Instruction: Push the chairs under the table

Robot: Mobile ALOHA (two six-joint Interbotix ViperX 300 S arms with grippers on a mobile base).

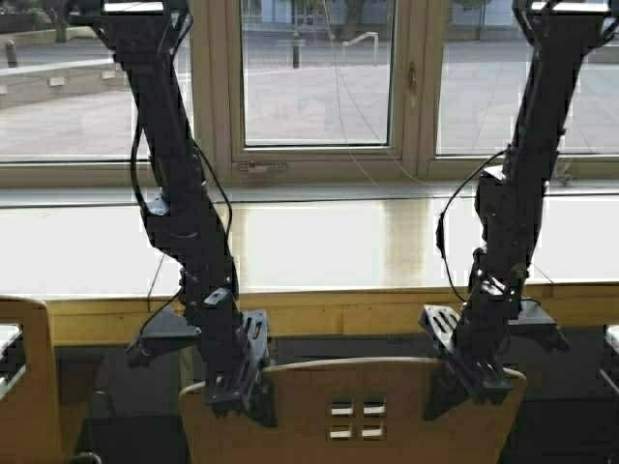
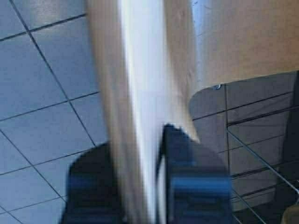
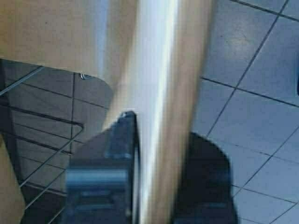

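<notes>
A tan plywood chair [image 1: 353,411] with four small square cutouts stands at the bottom centre of the high view, its backrest facing me, before the long light-wood table [image 1: 319,309]. My left gripper [image 1: 237,387] is shut on the left end of the backrest's top edge. My right gripper [image 1: 474,372] is shut on the right end. In the left wrist view the backrest edge [image 2: 140,93] runs between the two black fingers [image 2: 187,163]. In the right wrist view the backrest [image 3: 163,93] sits between the fingers [image 3: 117,149] the same way. The seat shows beside the backrest in the wrist views.
A second tan chair [image 1: 24,387] shows at the left edge, and a sliver of another [image 1: 611,338] at the right. Windows [image 1: 314,77] stand behind the table. Grey floor tiles [image 2: 42,93] and chrome chair legs [image 2: 261,158] show in the wrist views.
</notes>
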